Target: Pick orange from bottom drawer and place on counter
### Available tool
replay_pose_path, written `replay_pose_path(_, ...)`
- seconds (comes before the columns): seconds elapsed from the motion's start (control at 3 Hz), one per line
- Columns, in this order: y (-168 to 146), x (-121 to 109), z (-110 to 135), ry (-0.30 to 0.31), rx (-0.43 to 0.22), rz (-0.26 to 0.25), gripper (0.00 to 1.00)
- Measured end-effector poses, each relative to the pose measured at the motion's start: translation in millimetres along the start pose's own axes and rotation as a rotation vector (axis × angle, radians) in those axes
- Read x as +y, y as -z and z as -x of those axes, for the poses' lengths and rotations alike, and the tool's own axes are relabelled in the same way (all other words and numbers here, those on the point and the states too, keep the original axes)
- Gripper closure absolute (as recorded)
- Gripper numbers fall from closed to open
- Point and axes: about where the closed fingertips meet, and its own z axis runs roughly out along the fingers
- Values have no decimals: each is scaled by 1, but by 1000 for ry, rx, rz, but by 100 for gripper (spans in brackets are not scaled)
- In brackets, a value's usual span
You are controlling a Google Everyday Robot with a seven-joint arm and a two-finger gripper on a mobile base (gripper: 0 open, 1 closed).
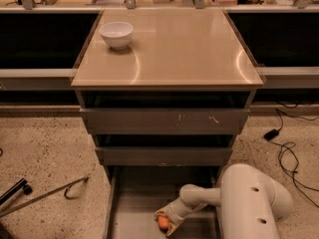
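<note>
The gripper [166, 225] reaches into the pulled-out bottom drawer [137, 203], fingers closing around the orange [162, 223] at its near end, positioned for lifting to the counter [184, 49]

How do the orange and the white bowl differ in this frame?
The orange is small, orange-coloured and lies in the open bottom drawer; the white bowl is larger, pale and stands up on the counter, near its far-left corner. The gripper is down at the orange, while nothing is near the white bowl. Both are round.
</note>
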Motion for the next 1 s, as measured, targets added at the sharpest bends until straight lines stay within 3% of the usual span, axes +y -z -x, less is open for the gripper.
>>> replay_pose_path(0.33,31,2,8,6,-30,-45,89)
replay_pose_path(0.67,97,2,30,50,-78,-113,100)
replay_pose_path(1.0,166,-6,53,101,-129,-143,100)
